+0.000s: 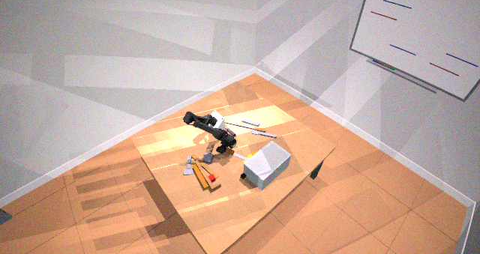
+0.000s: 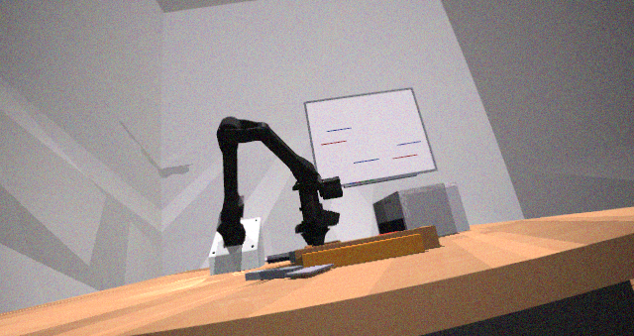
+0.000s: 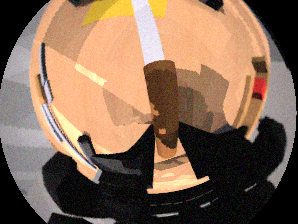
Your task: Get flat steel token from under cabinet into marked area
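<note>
My gripper point(image 1: 226, 147) point(image 2: 313, 238) is shut on a long tool low over the table, left of the grey cabinet point(image 1: 267, 164) point(image 2: 421, 209). The tool has a brown handle point(image 3: 161, 96) point(image 1: 238, 156) between my fingers and a pale shaft point(image 3: 148, 30). The shaft runs toward the yellow marked area point(image 3: 109, 7) point(image 1: 251, 155) in front of the cabinet. The steel token is not visible in any view. The cabinet's dark bottom opening point(image 2: 391, 225) faces the yellow marked area.
An orange bar point(image 1: 200, 176) point(image 2: 364, 249) and a brown bar point(image 1: 208, 173) lie side by side with a red cube point(image 1: 211, 177) point(image 3: 260, 87). Grey flat pieces point(image 1: 187, 168) point(image 2: 289, 273) lie near them. Two grey strips point(image 1: 250, 122) point(image 1: 264, 134) lie beside the arm's white base point(image 2: 237, 252).
</note>
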Robot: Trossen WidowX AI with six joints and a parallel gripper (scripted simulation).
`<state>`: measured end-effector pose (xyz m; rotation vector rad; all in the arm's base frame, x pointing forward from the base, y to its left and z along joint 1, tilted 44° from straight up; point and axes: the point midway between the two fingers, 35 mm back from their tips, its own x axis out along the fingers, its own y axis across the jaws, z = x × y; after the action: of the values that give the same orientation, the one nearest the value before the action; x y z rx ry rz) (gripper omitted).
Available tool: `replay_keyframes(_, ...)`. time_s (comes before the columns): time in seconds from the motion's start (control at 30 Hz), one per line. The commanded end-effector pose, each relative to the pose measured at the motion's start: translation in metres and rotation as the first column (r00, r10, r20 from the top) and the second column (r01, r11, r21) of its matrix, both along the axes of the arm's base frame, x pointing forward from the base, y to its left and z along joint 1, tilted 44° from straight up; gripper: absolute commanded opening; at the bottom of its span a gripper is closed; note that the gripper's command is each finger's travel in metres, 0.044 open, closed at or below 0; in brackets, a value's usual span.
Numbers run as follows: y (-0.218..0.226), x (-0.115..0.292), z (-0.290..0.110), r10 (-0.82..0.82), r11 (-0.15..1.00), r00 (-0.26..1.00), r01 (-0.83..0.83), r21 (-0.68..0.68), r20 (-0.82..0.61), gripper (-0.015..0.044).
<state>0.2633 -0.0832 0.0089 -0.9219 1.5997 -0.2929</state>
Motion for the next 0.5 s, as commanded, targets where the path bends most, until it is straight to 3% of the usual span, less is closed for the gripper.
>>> replay_keyframes(0.0, -0.0027, -0.0072, 0.0013, 0.000, 1.000, 1.000, 0.000, -0.003, -0.006, 0.0000)
replay_keyframes(0.47, -0.0049, -0.0122, 0.0045, 0.000, 1.000, 1.000, 0.000, 0.000, -0.001, 0.0000)
